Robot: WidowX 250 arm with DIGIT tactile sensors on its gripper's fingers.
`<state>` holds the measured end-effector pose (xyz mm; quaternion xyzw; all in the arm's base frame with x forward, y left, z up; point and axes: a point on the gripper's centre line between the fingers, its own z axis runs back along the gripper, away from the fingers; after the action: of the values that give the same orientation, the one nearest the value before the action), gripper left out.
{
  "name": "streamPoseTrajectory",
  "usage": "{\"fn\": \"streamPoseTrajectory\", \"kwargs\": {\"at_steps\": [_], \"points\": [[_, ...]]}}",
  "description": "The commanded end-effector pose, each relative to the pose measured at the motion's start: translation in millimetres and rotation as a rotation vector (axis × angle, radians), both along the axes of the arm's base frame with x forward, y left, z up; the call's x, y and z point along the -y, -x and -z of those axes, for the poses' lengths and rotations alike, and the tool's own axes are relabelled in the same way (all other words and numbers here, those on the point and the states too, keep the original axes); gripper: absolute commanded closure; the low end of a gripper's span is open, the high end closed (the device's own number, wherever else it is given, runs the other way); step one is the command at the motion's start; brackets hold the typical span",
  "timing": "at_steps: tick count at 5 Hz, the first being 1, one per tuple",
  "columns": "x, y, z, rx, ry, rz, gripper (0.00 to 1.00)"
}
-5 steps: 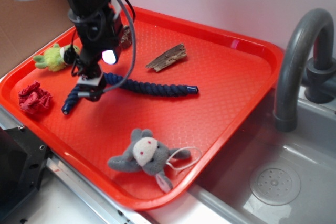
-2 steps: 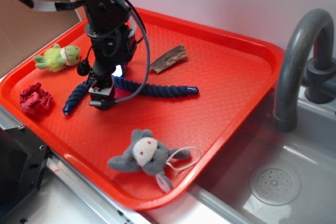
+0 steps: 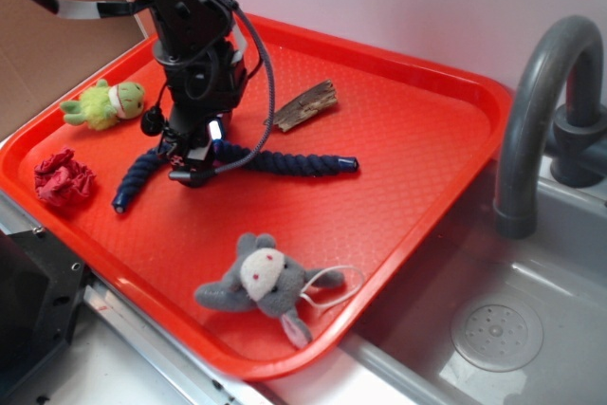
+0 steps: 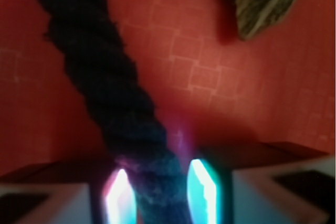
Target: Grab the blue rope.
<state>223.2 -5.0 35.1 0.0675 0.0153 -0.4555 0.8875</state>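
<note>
The blue rope is a thick navy twisted cord lying bent across the middle of the red tray, with one shiny capped end at the right and the other at the lower left. My gripper is down on the rope's bend, left of the tray's middle. In the wrist view the rope runs from the upper left down between my gripper's two lit fingers. Both pads press against its sides and the cord looks pinched there. The rope rests on the tray.
A piece of brown wood lies just behind the rope. A green plush toy and a crumpled red cloth sit at the tray's left. A grey plush animal lies near the front edge. A grey faucet and sink stand to the right.
My gripper moved slightly sideways and came down over the bend. The rope's left part lies where it did before.
</note>
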Motion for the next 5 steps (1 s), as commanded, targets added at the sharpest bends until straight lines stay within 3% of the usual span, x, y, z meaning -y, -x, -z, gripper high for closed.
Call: {"fn": "streamPoseTrajectory", "kwargs": {"at_steps": [1, 2, 4, 5], "points": [[3, -24, -48, 0.106, 0.034, -0.088, 1.00], [8, -23, -99, 0.169, 0.015, -0.307, 1.00], [15, 10, -198, 0.220, 0.237, -0.824, 1.00], [13, 15, -219, 0.226, 0.295, -1.081, 1.00]]}}
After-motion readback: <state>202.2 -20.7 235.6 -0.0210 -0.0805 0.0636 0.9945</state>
